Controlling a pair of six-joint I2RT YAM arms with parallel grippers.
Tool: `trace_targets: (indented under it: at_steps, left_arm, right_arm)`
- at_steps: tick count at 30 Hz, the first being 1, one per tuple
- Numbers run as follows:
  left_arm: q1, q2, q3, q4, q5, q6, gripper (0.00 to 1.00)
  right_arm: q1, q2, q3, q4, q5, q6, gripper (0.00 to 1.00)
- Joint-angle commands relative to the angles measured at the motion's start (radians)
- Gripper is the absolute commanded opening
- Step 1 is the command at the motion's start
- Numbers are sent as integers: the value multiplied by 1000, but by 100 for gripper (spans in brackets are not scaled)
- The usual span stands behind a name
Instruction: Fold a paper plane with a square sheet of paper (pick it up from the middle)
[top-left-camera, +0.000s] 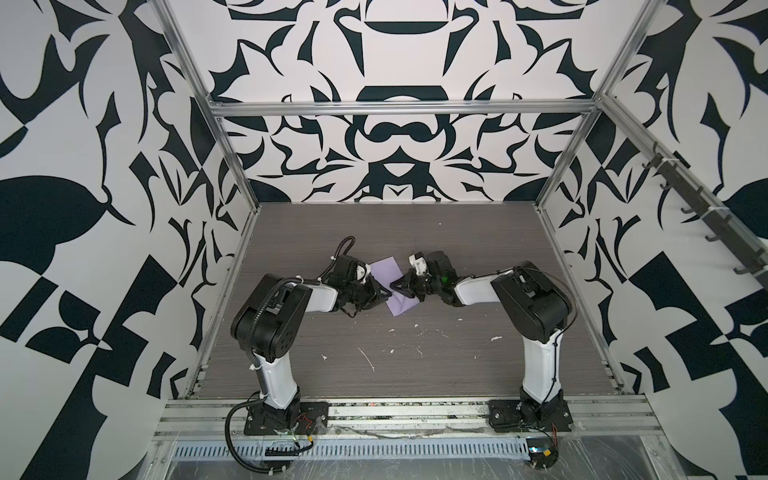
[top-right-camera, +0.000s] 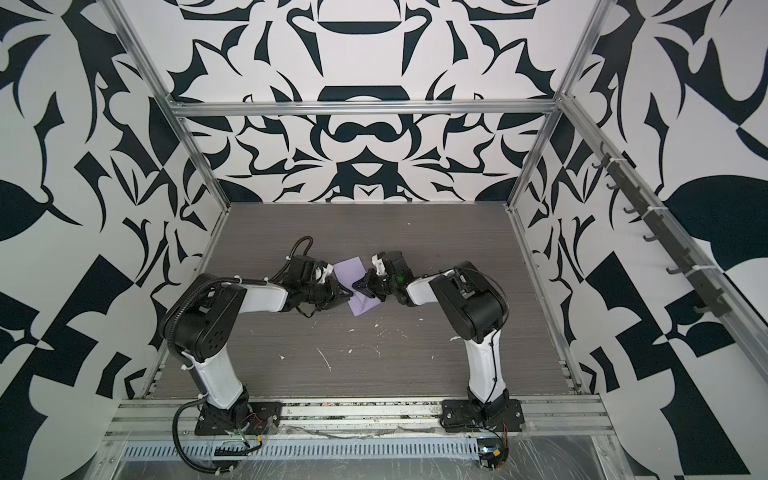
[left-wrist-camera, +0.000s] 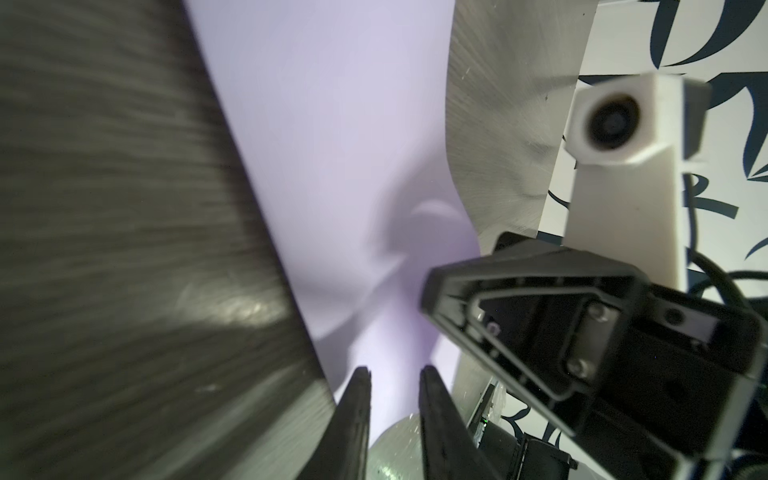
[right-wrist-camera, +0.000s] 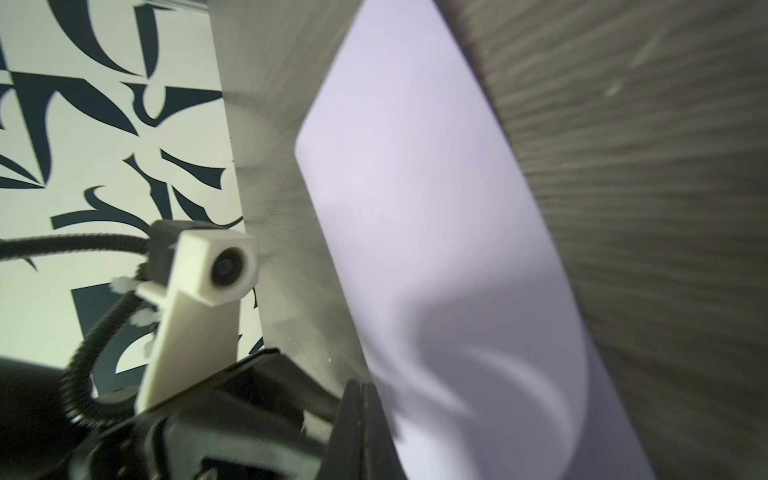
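Observation:
The square sheet of paper (top-left-camera: 384, 268) (top-right-camera: 349, 268), plain lilac, lies mid-table between both arms. It is buckled in its middle, with wrinkles fanning out from the tip of my right gripper (top-left-camera: 394, 286) (top-right-camera: 355, 286). That gripper (right-wrist-camera: 360, 386) is shut, its jaws pressed together at the raised part of the sheet (right-wrist-camera: 436, 208). My left gripper (top-left-camera: 387, 294) (top-right-camera: 351, 294) faces it from the other side. In the left wrist view the left gripper (left-wrist-camera: 392, 374) stands open by a narrow gap, with the sheet (left-wrist-camera: 332, 124) seen through that gap. No paper plane shows.
Small white flecks (top-left-camera: 419, 328) and a white streak (top-left-camera: 368, 359) dot the grey wood-grain table (top-left-camera: 457, 249) in front of the sheet. Aluminium frame posts and patterned walls close in three sides. A rail of dark hooks (top-left-camera: 706, 216) runs along the right wall.

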Motion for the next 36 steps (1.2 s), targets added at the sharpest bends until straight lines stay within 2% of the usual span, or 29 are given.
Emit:
trace_targets:
  at_steps: [1,5,9,17,28,36]
  left_arm:
    - [-3,-19,29,-35,-16,23,24]
    - [-3,-29,60,-78,-31,51,24]
    - [-2,-24,100,-131,-64,84,24]
    - [9,6,163,-218,-145,120,24]
    - [27,15,179,-231,-157,121,24]
    - [27,38,197,-240,-152,121,24]
  right_arm:
    - [-34,-118,-38,-25,25,-39,9]
    - [-63,-233,-79,-184,80,-141,18]
    - [-76,-313,-94,-377,168,-221,32]
    - [-76,-330,-122,-467,143,-233,44]
    - [-60,-241,-75,-476,63,-235,46]
    - [-56,-204,-73,-399,23,-209,45]
